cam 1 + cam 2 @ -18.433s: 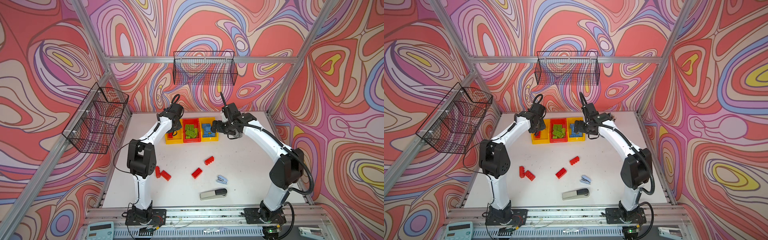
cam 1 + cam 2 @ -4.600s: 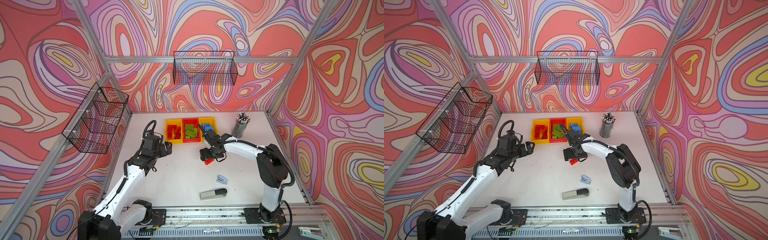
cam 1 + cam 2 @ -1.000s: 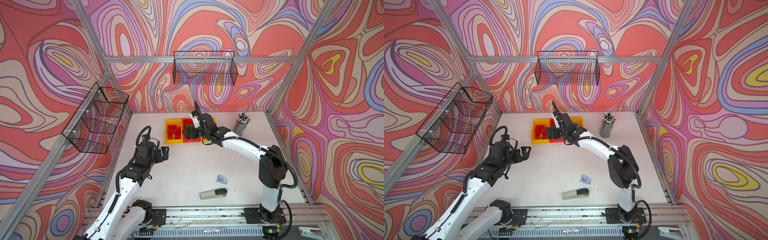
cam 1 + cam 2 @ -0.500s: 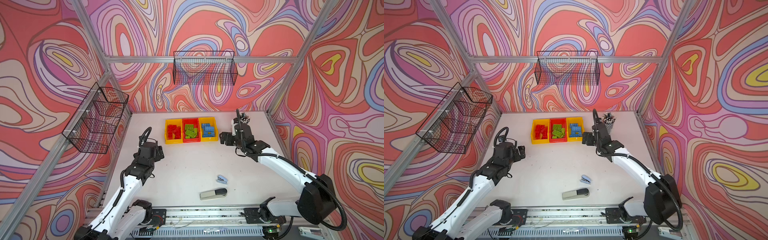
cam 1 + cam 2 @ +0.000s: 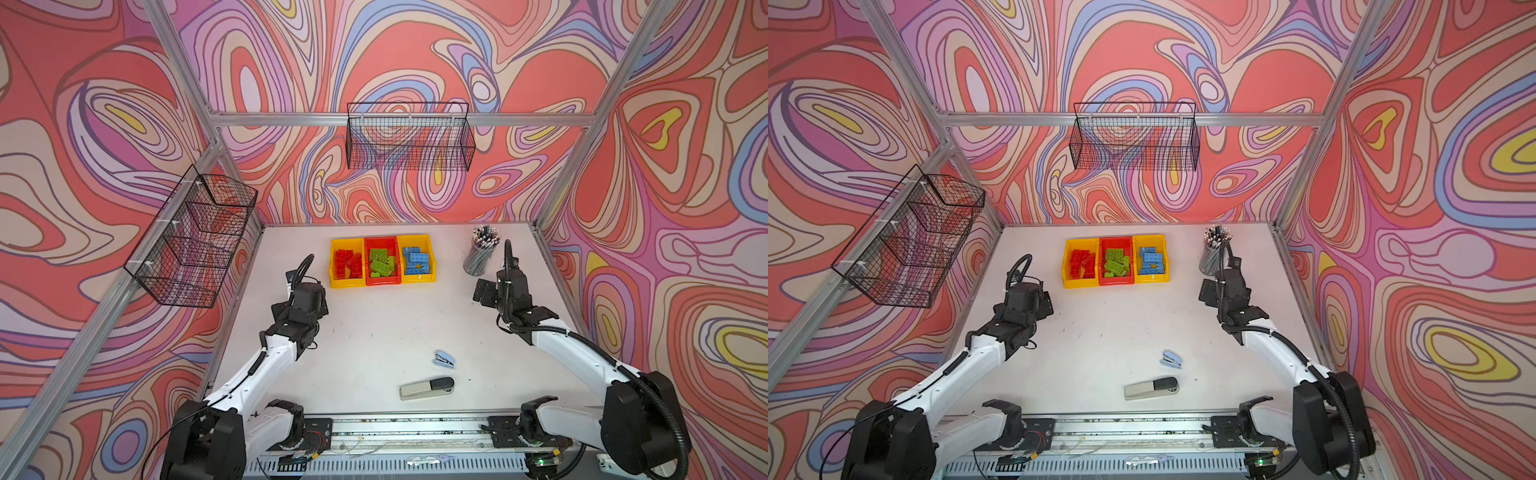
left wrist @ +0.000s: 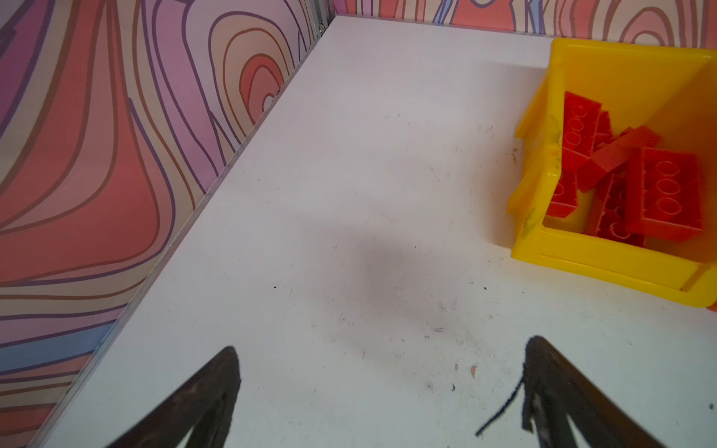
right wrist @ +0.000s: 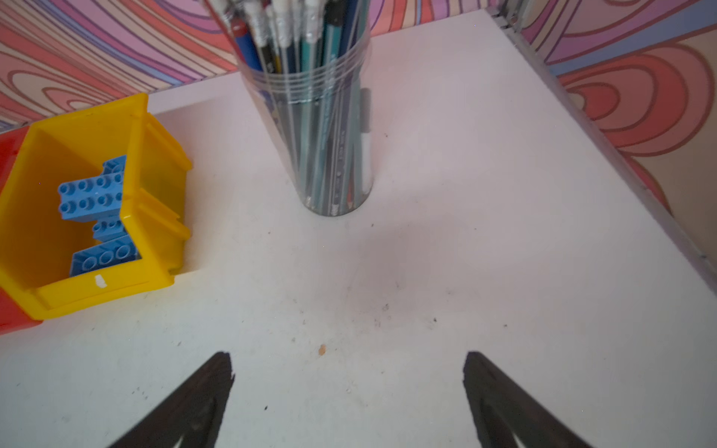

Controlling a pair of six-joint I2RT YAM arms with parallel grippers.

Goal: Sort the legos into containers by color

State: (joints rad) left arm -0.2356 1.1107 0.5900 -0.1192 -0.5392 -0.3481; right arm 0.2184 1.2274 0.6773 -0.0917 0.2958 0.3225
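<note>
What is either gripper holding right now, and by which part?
Nothing. The left gripper and the right gripper both stand open above the table, with nothing between their jaws.

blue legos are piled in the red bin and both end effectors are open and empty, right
No: the blue legos lie in the right-hand yellow bin, seen in both top views. The left end effector and right end effector are open and empty.

Bright even light, faint shadows on table (image 6: 380, 271), soft-focus wrist views
</note>
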